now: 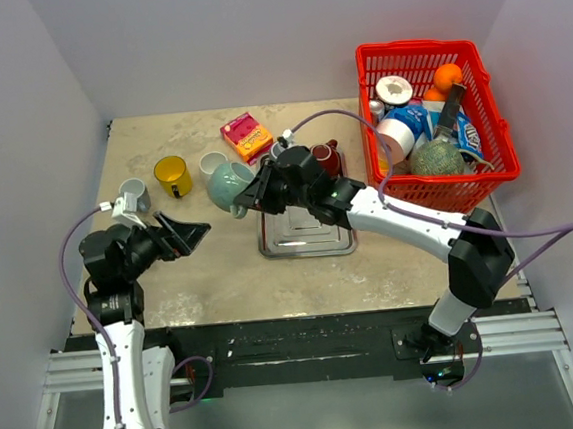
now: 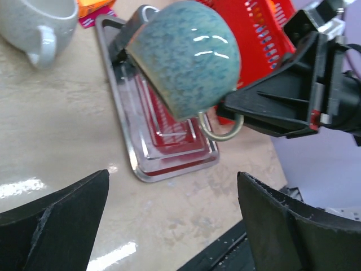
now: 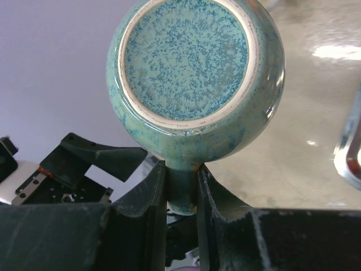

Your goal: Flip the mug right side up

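Note:
A speckled teal mug (image 1: 227,186) hangs in the air above the table, tilted on its side, left of the metal tray (image 1: 306,235). My right gripper (image 1: 257,193) is shut on its handle. In the right wrist view the mug's round base (image 3: 186,56) faces the camera and the handle (image 3: 181,186) sits between my fingers. In the left wrist view the mug (image 2: 186,53) is held up above the tray (image 2: 163,141), handle down. My left gripper (image 1: 190,233) is open and empty, high over the table to the mug's left.
A yellow mug (image 1: 172,173), two white mugs (image 1: 134,195) (image 1: 212,165), a pink-orange box (image 1: 247,136) and a dark red mug (image 1: 327,157) stand at the back. A red basket (image 1: 435,121) full of groceries is at the right.

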`<state>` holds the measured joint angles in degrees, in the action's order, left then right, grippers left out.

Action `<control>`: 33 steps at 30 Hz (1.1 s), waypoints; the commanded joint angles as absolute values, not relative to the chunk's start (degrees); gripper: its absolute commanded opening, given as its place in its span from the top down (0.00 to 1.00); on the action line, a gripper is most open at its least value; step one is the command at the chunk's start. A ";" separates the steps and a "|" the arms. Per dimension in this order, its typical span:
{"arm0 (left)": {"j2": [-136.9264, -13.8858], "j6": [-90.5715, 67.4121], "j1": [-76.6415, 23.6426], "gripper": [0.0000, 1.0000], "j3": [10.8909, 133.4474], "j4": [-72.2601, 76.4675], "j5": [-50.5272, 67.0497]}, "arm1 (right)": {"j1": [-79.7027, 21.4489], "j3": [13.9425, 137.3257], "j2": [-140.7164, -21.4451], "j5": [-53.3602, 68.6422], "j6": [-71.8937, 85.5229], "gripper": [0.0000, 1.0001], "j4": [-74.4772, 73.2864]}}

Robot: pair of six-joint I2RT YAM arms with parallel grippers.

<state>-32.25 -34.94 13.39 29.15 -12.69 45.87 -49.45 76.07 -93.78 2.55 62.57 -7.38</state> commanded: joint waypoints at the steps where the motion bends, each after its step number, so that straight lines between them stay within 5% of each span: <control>1: -32.34 -39.98 12.83 0.01 35.06 -12.40 54.30 | -49.48 77.26 -86.57 9.40 67.32 1.00 12.12; 19: -32.08 -70.48 10.55 0.01 30.68 15.20 58.28 | -49.48 72.17 -86.31 18.28 73.30 1.00 35.85; 33: -31.20 -85.87 8.53 0.22 25.84 28.73 48.61 | -52.11 68.38 -89.47 18.28 80.77 1.00 50.09</control>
<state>-32.23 -82.37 9.61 26.39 23.31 52.18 -50.43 66.48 -90.72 17.58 78.52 33.26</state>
